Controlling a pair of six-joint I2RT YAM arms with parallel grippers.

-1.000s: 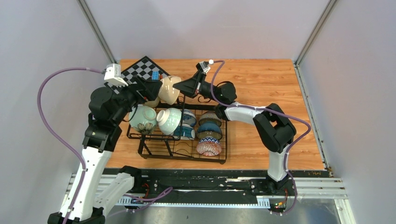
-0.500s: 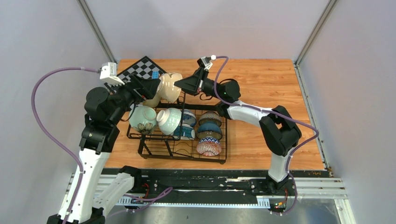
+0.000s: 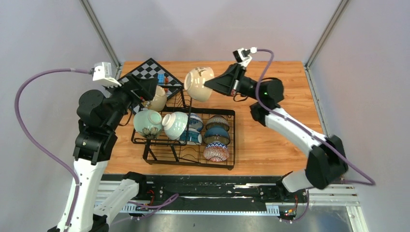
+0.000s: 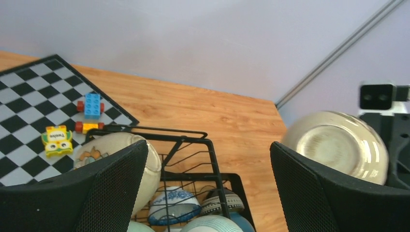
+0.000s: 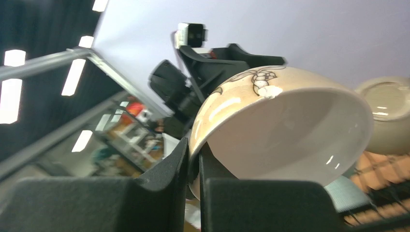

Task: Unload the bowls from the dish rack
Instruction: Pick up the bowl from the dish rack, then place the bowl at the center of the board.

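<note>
One cream bowl [image 3: 197, 83] is held in the air above the far end of the dish rack [image 3: 159, 159]. Its rim is pinched between the closed-down fingers of the right gripper [image 5: 193, 164], and the bowl is tilted, with its foot turned toward the left arm. The left gripper [image 3: 145, 88] is spread wide and empty, poised just beside a second cream bowl [image 3: 157, 99] that is propped in the rack's raised back section. Several more bowls are seen in the rack, among them a mint bowl [image 3: 147, 122] and a red-pink patterned bowl [image 3: 216, 152]. The step in hand is judged to be the carrying-off of the lifted bowl — the unloading looks to be at an early stage. A spot on the table [image 3: 275, 96] right of the rack is called for next. The bowl should be lowered and set down gently before the pinch is released, since a rim grip could let it swing.
</note>
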